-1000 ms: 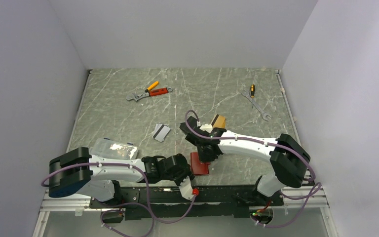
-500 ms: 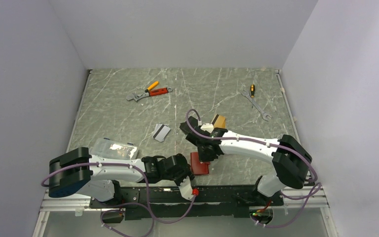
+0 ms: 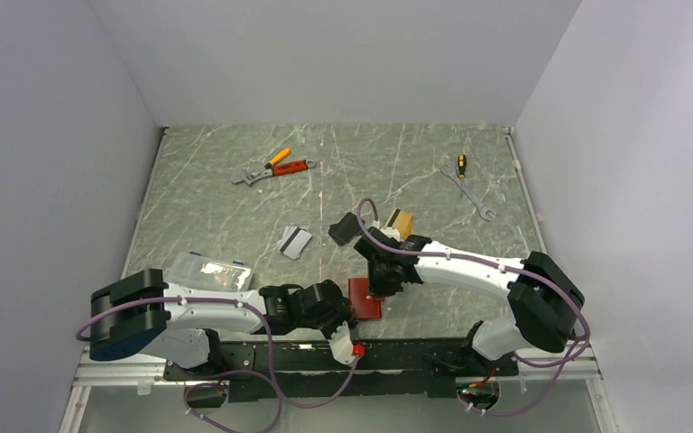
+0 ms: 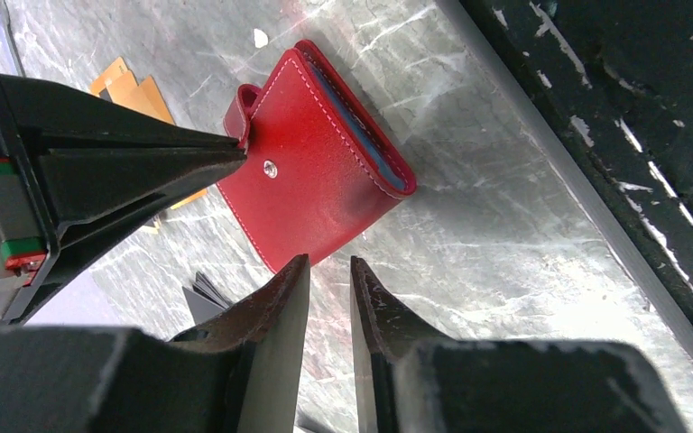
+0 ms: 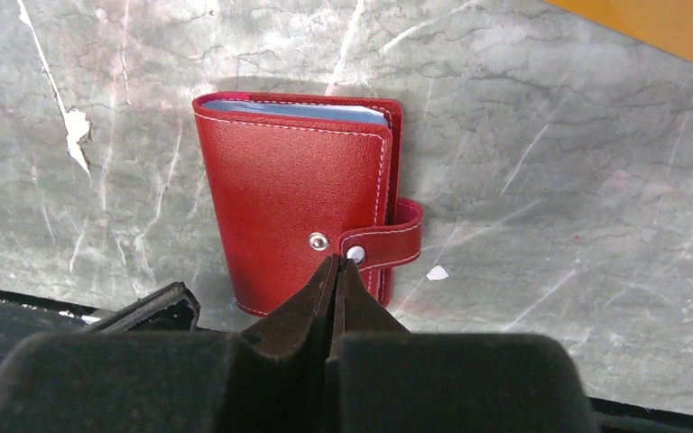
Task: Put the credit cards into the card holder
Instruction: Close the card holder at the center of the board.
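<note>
The red card holder (image 3: 362,305) lies folded shut on the table between both arms, its bluish lining showing at one edge (image 5: 289,180). My right gripper (image 5: 337,262) is shut, its tips pressed against the end of the snap tab (image 5: 388,236); I see nothing between them. My left gripper (image 4: 329,266) sits just beside the holder's near corner (image 4: 316,162), slightly open with only table in the narrow gap. Orange-gold credit cards (image 3: 401,221) lie beyond the right gripper (image 3: 379,289). Silver-white credit cards with a dark stripe (image 3: 295,241) lie to the left.
A clear plastic box (image 3: 209,271) rests by the left arm. Pliers and an adjustable wrench (image 3: 272,168) lie at the back left, a spanner and small screwdriver (image 3: 469,185) at the back right. The black table edge (image 4: 614,135) runs close to the holder.
The right gripper's jaws have closed at the snap tab, and its wrist and cable have shifted slightly to the right. The left arm and the holder have not moved.
</note>
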